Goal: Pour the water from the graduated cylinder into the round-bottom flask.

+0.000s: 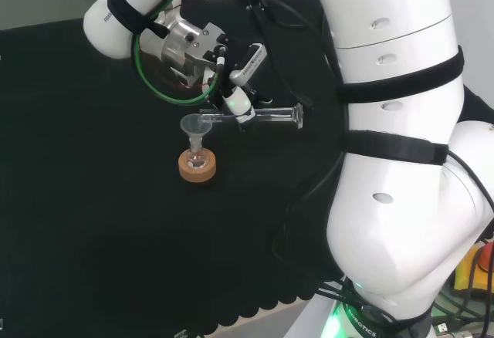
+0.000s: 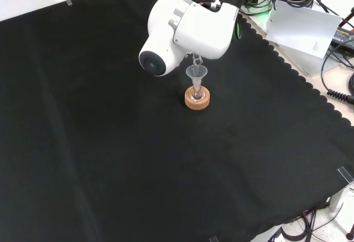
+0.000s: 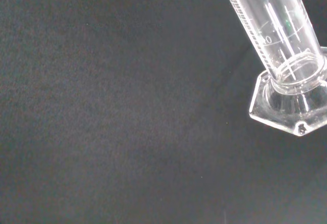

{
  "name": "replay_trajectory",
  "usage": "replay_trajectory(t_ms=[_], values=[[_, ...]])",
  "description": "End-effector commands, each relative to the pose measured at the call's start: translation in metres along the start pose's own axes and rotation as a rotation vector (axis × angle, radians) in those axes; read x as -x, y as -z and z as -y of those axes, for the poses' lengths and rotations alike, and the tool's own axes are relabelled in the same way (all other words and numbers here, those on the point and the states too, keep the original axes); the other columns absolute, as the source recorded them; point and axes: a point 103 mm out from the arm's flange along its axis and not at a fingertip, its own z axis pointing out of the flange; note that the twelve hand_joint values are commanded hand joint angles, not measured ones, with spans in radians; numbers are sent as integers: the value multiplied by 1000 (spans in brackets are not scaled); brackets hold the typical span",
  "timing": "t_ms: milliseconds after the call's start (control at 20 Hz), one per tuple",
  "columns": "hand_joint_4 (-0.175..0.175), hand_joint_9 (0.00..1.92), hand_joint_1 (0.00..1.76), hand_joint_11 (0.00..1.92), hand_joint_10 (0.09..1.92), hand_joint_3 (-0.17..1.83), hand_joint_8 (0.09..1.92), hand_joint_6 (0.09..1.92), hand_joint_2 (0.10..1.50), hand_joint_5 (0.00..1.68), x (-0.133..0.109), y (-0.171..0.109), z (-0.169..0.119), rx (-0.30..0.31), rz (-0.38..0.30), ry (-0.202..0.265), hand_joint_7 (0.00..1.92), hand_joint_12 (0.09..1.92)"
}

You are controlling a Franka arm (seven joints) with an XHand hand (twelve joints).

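- Head view: the robot hand (image 1: pixel 235 100) is clamped round the graduated cylinder (image 1: pixel 258 116), which lies nearly level above the table (image 1: pixel 93 222), mouth left, over the funnel (image 1: pixel 195 126).
- Front view: the funnel sits in the round-bottom flask (image 2: pixel 197 93) on its cork ring (image 2: pixel 197 100).
- Wrist view: the cylinder's hexagonal foot (image 3: pixel 286 106).

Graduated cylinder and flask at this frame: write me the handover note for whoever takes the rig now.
Hand: shut on the clear glass graduated cylinder, carried above the black cloth.
Cylinder: tipped about level in the head view, mouth end over the clear funnel, hexagonal foot pointing away from it.
Small round-bottom flask: upright on the cork ring stand, funnel in its neck.
Done: cylinder picked up, brought over, tilted.
Cannot tell: how much water has passed; no stream shows, and the cylinder's foot end looks empty in the wrist view.
Left: finish the pour, right the cylinder, set it down.
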Motion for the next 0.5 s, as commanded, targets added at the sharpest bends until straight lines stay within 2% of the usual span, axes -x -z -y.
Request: replay_trajectory(t_ms=[50,500], values=[[-175,1454,1154,1258,87,-2,349,1001,1120,985,0,0,1,-6,8,-7,1255,738],[-175,1455,1154,1260,87,-1,345,1002,1120,984,-1,0,2,-24,19,-11,1257,736]])
